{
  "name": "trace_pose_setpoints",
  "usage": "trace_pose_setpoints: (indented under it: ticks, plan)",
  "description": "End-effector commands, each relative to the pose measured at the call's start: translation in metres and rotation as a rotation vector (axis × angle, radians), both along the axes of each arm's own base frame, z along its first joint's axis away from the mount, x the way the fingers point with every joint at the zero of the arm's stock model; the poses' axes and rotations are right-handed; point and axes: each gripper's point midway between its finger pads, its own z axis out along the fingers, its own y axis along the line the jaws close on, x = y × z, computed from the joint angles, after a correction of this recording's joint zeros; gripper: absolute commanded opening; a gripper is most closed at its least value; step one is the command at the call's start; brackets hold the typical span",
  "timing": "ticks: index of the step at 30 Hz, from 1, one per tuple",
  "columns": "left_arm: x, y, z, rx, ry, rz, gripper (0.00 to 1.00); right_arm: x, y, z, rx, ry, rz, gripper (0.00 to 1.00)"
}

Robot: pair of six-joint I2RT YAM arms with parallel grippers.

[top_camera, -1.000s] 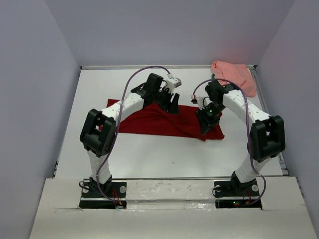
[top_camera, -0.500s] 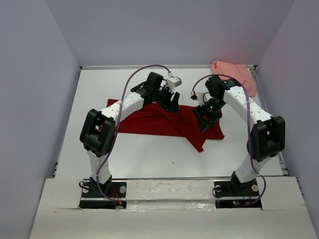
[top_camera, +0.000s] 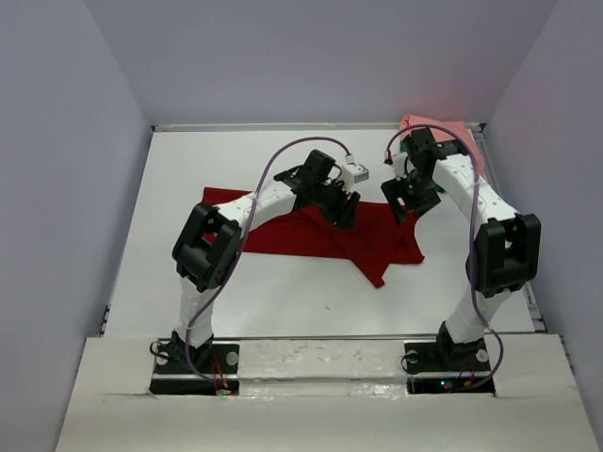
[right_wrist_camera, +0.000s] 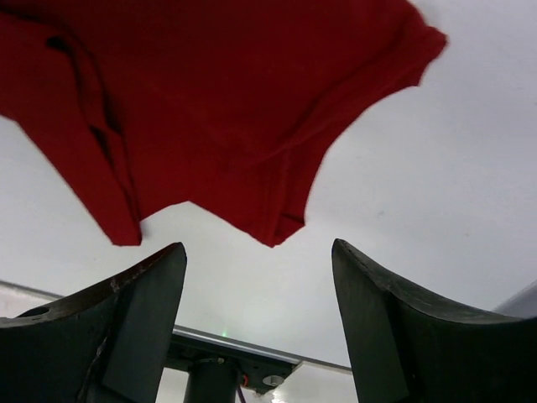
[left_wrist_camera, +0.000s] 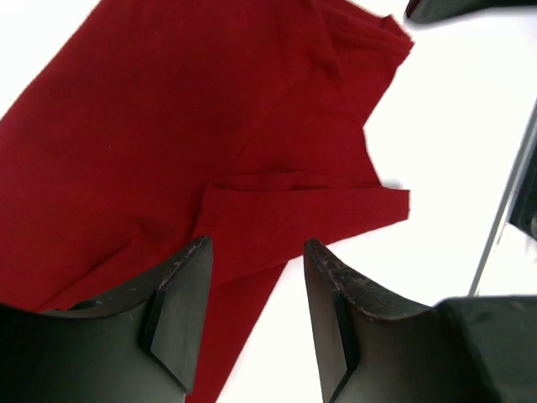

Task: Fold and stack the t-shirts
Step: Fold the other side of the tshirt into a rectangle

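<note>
The dark red t-shirt (top_camera: 283, 235) lies rumpled across the middle of the white desk (top_camera: 188, 169), one corner trailing toward the near edge. The left gripper (left_wrist_camera: 258, 245) hovers over it, jaws moderately apart and empty. The right gripper (right_wrist_camera: 258, 247) hangs above the shirt's right end, jaws wide, holding nothing. A salmon pink t-shirt (top_camera: 448, 125) sits bunched in the far right corner.

Robotics lab test cell, not a home. White counter (top_camera: 283, 297) boxed in on 3 sides by plain grey-lilac wall panels (top_camera: 75, 188). Left arm (top_camera: 203, 254) & right arm (top_camera: 504, 254), white w/ black joints, are bolted to a pale mounting board (top_camera: 320, 363) at the near edge; purple cables (top_camera: 283, 151) loop over them.
</note>
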Motion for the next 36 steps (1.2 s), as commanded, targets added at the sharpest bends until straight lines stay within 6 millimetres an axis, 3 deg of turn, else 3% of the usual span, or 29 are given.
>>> trace_pose_setpoints:
  ticks: [1,10,16,36]
  plan:
    - [0.012,-0.008,0.007,0.0,-0.078,-0.016,0.57,0.028,-0.02,0.024,-0.047,-0.142,-0.067,0.76]
    - [0.021,0.002,-0.025,0.092,-0.086,0.018,0.57,0.025,-0.029,0.034,0.0,-0.154,-0.08,0.78]
    - [0.021,-0.002,-0.037,0.12,-0.096,0.002,0.57,0.016,-0.026,0.025,0.016,-0.121,-0.069,0.78]
    - [0.013,-0.032,-0.04,0.112,-0.12,-0.062,0.57,0.006,-0.02,0.017,0.051,-0.08,-0.046,0.77]
